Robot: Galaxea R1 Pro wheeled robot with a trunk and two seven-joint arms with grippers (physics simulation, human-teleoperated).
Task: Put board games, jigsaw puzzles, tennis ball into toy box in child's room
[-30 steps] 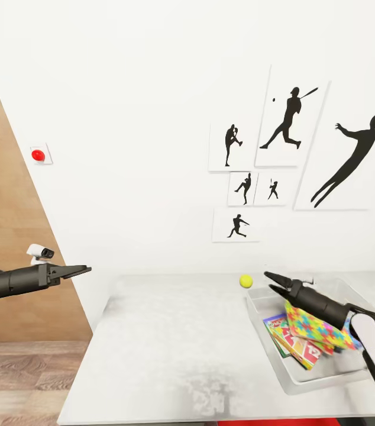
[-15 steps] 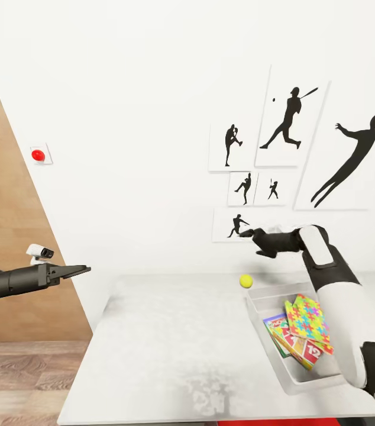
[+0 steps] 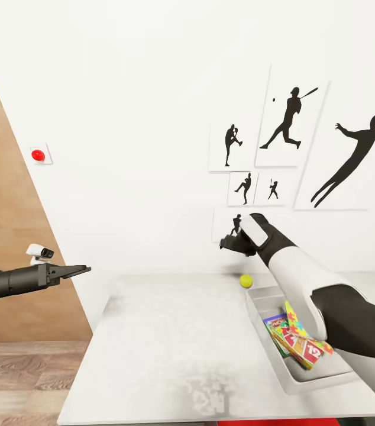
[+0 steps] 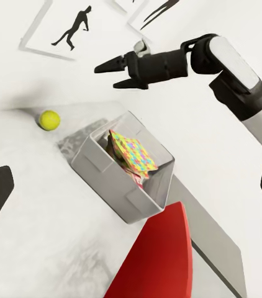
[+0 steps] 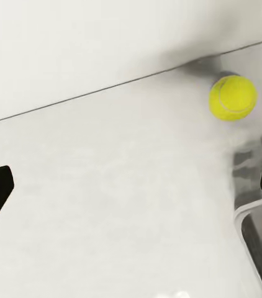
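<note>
At the lower right of the head view, nearest to the robot, the toy box (image 3: 270,355) stands on the grey counter (image 3: 170,349). Inside it lie flat boxes leaning on each other: a jigsaw puzzle (image 3: 294,316) with a colourful piece pattern on top, and a red board game (image 3: 306,352) under it. How many boxes are in the pile I cannot count, because the right arm covers part of them. The left wrist view shows the same toy box (image 4: 115,186) with the jigsaw puzzle (image 4: 131,152) inside.

A little farther, just beyond the far corner of the toy box, the tennis ball (image 3: 246,281) rests on the counter near the wall. In the right wrist view the tennis ball (image 5: 232,97) is at the upper right, not inside the box.

Above the ball, at the centre right of the head view, the right gripper (image 3: 230,243) hangs in the air with its jaws spread apart and nothing between them. At the middle left, the left gripper (image 3: 81,270) is beside the counter, well apart from the toys; its jaws are released too.

So I judge the task is near its end: the counter carries no other toy, and the ball is what is left to put in.
</note>
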